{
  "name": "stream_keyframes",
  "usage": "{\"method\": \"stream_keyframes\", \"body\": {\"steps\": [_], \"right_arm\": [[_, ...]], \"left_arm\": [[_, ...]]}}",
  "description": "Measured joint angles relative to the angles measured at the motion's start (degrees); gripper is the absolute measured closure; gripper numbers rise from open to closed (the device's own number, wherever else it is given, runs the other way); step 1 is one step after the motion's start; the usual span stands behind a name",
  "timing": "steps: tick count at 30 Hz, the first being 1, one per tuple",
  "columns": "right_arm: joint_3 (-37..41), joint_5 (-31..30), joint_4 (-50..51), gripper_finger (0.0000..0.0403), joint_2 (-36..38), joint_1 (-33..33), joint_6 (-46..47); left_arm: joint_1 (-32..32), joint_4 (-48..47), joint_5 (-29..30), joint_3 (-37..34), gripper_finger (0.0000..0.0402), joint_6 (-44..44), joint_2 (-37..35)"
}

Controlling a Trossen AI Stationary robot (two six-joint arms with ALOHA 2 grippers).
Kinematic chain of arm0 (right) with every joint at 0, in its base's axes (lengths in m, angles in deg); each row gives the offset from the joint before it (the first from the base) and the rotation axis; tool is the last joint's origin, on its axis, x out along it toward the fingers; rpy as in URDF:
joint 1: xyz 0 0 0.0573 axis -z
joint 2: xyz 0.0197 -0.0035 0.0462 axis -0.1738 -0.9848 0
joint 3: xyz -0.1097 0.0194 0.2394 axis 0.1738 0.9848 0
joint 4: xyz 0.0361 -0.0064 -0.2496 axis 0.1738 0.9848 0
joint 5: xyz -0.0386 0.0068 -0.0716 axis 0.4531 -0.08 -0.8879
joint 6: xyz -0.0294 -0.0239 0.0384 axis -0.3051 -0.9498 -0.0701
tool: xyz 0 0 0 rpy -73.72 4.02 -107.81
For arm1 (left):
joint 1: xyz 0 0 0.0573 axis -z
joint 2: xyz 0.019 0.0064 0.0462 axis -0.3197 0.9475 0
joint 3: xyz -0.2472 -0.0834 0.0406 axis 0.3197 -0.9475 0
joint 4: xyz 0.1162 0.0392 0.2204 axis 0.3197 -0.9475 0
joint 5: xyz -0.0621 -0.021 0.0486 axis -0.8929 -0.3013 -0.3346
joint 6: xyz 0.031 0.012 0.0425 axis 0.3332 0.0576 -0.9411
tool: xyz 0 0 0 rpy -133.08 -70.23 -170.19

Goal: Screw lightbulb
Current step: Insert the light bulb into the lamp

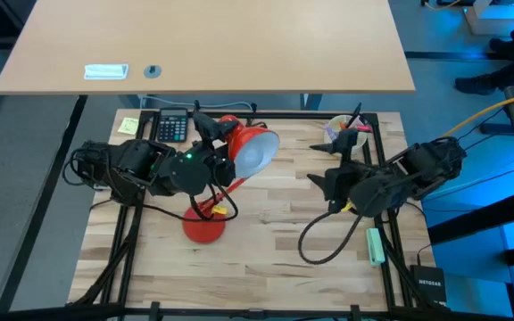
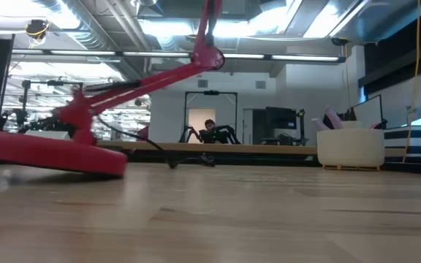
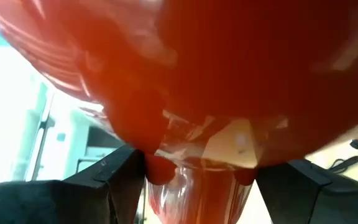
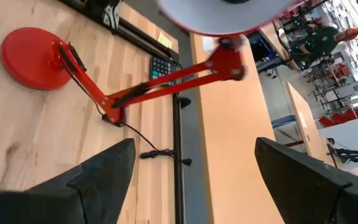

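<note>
Green marker: just one (image 1: 376,245), lying on the wood at the near right edge, closest thing to the front of the table.

Lamp base: one red round disc (image 1: 203,226), tilted with one side lifted off the boards near the front middle. In the low view it's the red slab on the left (image 2: 50,153).

Lamp arm: one red jointed arm (image 4: 166,87) running up and back from the base to the shade.

Right gripper: one (image 1: 321,183), hanging over the table right of the lamp, fingers spread wide with nothing between them. Its own camera shows the two dark fingers (image 4: 104,171) apart, with the white inside of the shade off in front of it.

Left gripper: one (image 1: 211,143), right up against the back of the shade. Its fingers (image 3: 114,177) sit on either side of the red shade neck, so it looks clamped on the shade.

Lamp shade: one, red outside, white inside (image 1: 250,150), tipped sideways with the opening facing the right arm.

Lightbulb: can't spot it in any view, so can't tell where it is.

Calculator: one (image 1: 173,126), at the back left by the frame.

Sticky note: one yellow one (image 1: 128,125), just left of the calculator.

White cup: one (image 1: 339,129), back right, with pens in it; in the low view it's the white tub (image 2: 350,148).
</note>
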Motion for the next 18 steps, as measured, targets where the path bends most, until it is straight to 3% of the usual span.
{"method": "stream_keyframes", "body": {"steps": [11,18], "right_arm": [[0.0,-0.5,-4.9,0.0068,3.0,0.0,1.5],[0.0,-2.5,-13.0,0.0068,2.0,0.1,-3.1]], "left_arm": [[-0.5,-0.9,-1.3,-0.3,0.0151,0.6,-0.5],[-1.1,2.2,4.2,-0.4,0.0151,0.4,-0.5]]}}
